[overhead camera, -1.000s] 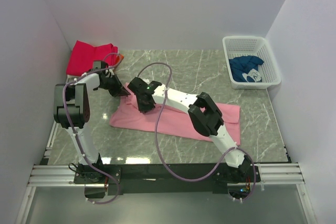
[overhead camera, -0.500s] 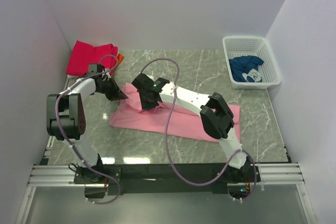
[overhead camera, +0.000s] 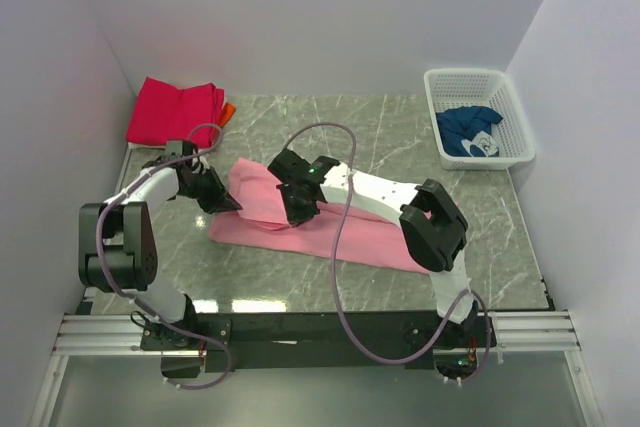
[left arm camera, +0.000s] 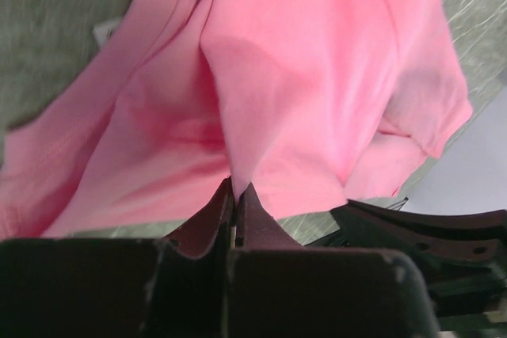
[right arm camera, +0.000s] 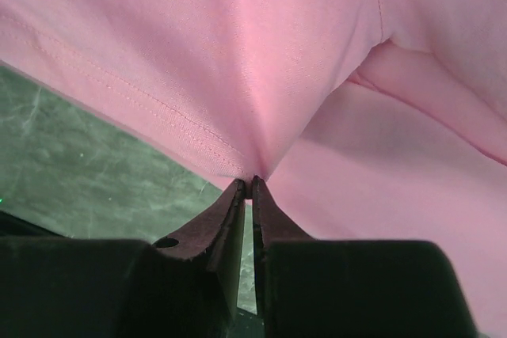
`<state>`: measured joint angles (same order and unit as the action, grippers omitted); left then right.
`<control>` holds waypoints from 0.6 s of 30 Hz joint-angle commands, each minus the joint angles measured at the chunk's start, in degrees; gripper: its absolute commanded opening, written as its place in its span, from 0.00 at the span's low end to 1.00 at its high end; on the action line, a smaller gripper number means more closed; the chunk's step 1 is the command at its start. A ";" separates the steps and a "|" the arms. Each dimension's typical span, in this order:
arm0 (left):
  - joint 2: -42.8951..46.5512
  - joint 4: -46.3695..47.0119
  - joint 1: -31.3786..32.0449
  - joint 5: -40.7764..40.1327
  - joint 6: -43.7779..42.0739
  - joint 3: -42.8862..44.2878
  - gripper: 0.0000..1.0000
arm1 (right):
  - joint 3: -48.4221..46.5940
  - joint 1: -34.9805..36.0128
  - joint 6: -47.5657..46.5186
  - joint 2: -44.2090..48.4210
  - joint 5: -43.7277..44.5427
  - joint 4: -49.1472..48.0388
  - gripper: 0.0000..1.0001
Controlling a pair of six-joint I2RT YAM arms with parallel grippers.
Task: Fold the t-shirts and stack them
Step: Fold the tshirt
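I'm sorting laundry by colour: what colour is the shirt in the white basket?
Dark blue with white print; the shirt shows best in the top external view.

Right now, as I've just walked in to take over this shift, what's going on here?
Both arms hold the light pink t-shirt, bunched lengthwise on the table. The left tool is shut on its cloth at the left end, the right tool near the middle. A folded magenta-red shirt lies back left with orange cloth peeking beside it; the dark blue shirt sits in the white basket.
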<state>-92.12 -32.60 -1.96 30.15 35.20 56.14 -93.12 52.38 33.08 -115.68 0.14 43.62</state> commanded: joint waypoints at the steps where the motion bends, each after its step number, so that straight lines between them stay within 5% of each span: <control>1: 5.09 -2.20 0.02 -1.67 0.13 -1.47 0.00 | 1.01 -0.79 -1.70 4.14 -2.51 -1.25 0.14; 18: 10.47 -6.60 0.46 -4.40 -0.05 -7.09 0.00 | 4.53 -1.32 -5.13 3.44 -7.70 -0.99 0.12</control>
<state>-83.40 -38.35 -1.67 27.11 35.35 49.67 -88.82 51.35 29.41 -114.02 -6.28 42.46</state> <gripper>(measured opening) 0.022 0.129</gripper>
